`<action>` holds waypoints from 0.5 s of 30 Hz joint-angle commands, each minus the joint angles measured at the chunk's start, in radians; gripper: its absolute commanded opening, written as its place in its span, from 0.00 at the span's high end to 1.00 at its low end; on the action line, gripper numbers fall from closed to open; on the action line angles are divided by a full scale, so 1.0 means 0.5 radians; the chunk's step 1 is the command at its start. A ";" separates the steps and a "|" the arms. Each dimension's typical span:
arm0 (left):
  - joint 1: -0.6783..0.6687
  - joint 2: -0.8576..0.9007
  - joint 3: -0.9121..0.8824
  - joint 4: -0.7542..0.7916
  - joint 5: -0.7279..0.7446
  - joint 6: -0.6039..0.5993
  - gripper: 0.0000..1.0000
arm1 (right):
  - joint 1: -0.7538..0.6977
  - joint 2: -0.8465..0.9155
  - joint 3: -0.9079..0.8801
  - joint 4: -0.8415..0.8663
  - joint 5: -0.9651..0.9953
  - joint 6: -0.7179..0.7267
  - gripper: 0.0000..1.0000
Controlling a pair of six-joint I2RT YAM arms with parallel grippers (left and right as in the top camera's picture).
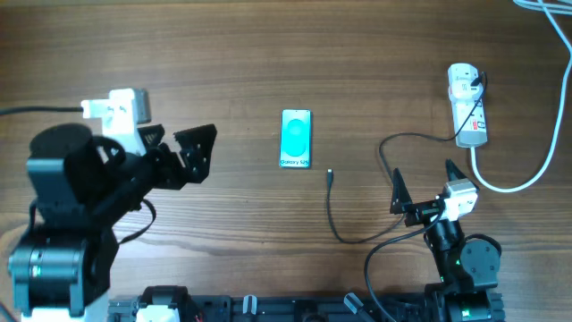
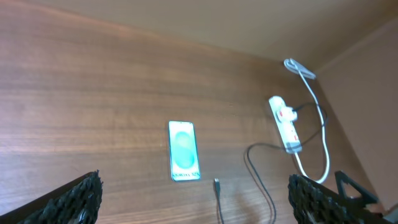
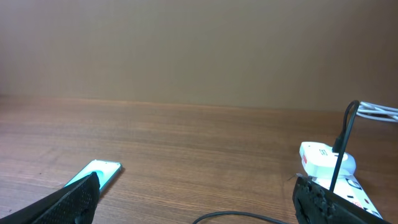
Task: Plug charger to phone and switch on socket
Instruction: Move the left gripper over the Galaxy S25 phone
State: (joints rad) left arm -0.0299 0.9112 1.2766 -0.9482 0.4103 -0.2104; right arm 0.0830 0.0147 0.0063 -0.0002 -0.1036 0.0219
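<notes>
While nothing's grasped yet, the left gripper [image 1: 179, 154] is held spread wide and empty above the surface [image 1: 268, 54] — probably so the phone [image 1: 296, 139] can be steadied. The phone is laid flat mid-surface, screen up, with the charger [image 1: 330, 176] tip lying near its Galaxy end, unplugged. The right gripper [image 1: 422, 181] is hung open by the cable's slack, nothing held. Far right, the socket [image 1: 466, 112] is untouched — the charger's other end looks plugged in there.
</notes>
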 commanded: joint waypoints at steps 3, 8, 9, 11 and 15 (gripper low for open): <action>-0.254 0.375 0.252 -0.285 -0.237 0.005 0.01 | 0.009 -0.011 -0.002 0.007 0.021 0.013 0.00; -0.642 1.067 0.948 -0.787 -0.615 -0.092 0.00 | 0.010 -0.011 -0.002 0.007 0.021 0.013 0.00; -0.706 1.211 1.074 -0.867 -0.678 -0.135 0.00 | 0.010 -0.011 -0.002 0.007 0.021 0.013 0.00; -0.819 1.484 1.257 -0.983 -0.765 -0.220 0.00 | 0.010 -0.011 -0.002 0.007 0.021 0.013 0.00; -0.952 1.852 1.278 -0.857 -0.755 -0.226 0.00 | 0.010 -0.011 -0.002 0.007 0.021 0.013 0.00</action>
State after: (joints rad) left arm -0.4728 1.7466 1.8992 -1.4109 0.0708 -0.2951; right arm 0.0830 0.0154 0.0063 -0.0002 -0.1032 0.0219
